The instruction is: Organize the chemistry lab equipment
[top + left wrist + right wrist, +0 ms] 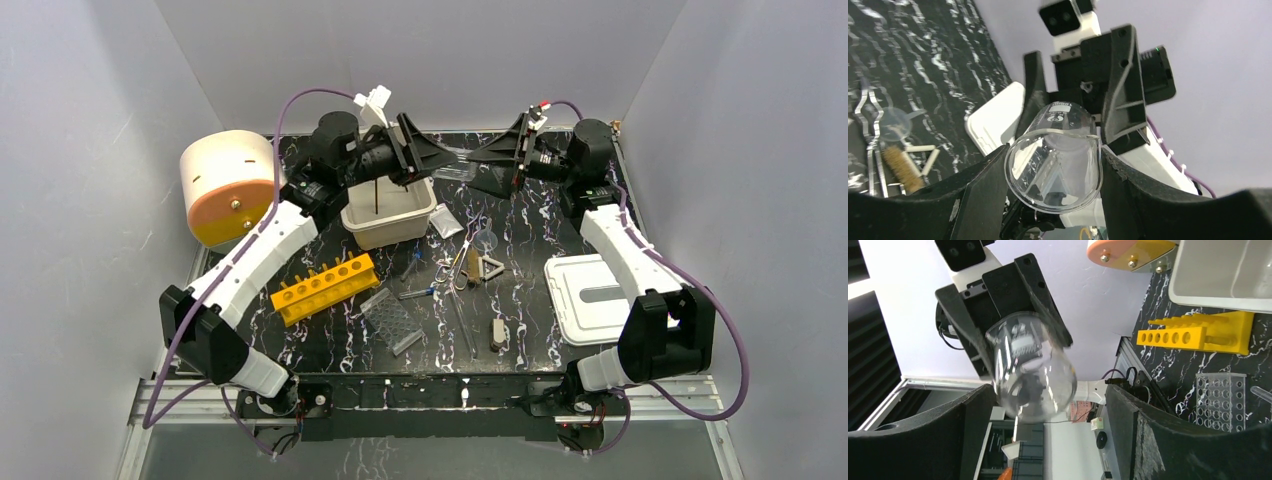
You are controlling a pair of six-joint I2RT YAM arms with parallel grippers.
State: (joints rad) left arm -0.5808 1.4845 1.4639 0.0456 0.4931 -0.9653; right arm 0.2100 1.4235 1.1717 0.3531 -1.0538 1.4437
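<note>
Fingers (980,187) of the left gripper (1054,155) are pressed on both sides of a clear glass beaker (1063,125), gripping it. The right gripper (1048,390) faces it with fingers (1158,435) spread wide; in the right wrist view there is a visible gap to the glass on at least one side, so it isn't clamping. The beaker is lying sideways in the air over the far middle of the table (520,230), just right of the beige tub (385,236). Biggest risk is a drop. The smooth round glass is held by one pair of fingers only, so a slip means a fall onto the hard table top and probably broken glass. Next, the two grippers are nose to nose, so any careless move of either arm could knock the glass or the other gripper. The tub rim is close on the left, and a low swing toward it could clip the rim. The white lid (575,315) at near right, yellow rack (325,287) and clear rack (392,320) are well apart, so little risk there. The small items in mid-table, forceps (458,268) and pale triangle (490,267), lie nearer than the beaker, and a dropped or rolling beaker could scatter them.
</note>
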